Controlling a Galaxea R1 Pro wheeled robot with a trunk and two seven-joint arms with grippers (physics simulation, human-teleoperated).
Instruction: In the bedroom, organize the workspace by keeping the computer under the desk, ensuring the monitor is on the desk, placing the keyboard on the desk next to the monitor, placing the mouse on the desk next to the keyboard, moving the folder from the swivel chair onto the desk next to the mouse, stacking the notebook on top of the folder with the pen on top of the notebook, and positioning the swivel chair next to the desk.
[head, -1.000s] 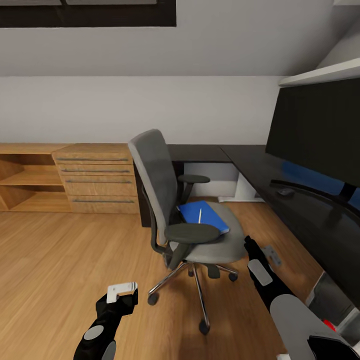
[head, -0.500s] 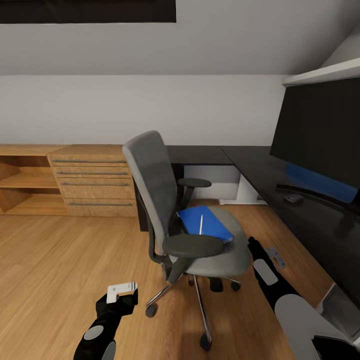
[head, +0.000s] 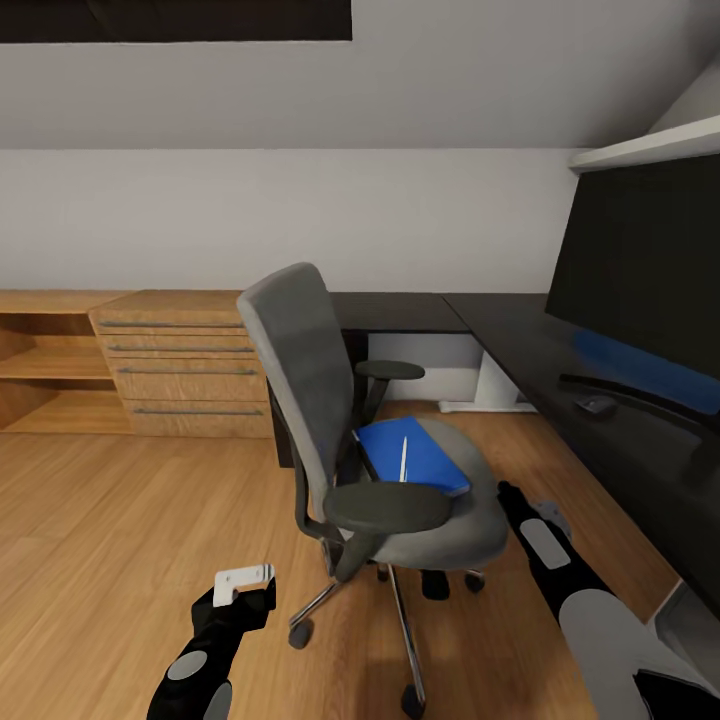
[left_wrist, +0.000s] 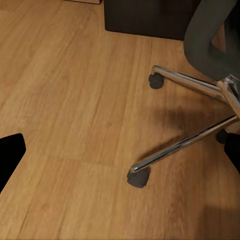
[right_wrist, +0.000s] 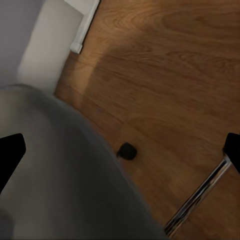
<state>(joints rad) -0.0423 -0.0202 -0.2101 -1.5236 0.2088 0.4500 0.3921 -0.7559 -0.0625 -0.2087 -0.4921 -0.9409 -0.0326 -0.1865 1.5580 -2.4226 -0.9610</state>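
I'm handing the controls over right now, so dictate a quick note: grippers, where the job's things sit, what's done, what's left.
Left gripper: open, empty, low over the floor beside the chair base.
Right gripper: open, empty, beside the seat's edge.
Folder: on the chair seat, with the pen lying on it.
Monitor: on the desk, with a small dark thing, probably the mouse, in front of it.
Done: monitor on desk.
Left: folder to desk, notebook and pen stacked on it, chair beside desk. Keyboard, notebook and computer need checking.

Even, soft, bright light; faint shadow under the swivel chair (head: 380, 470); right wrist view blurred
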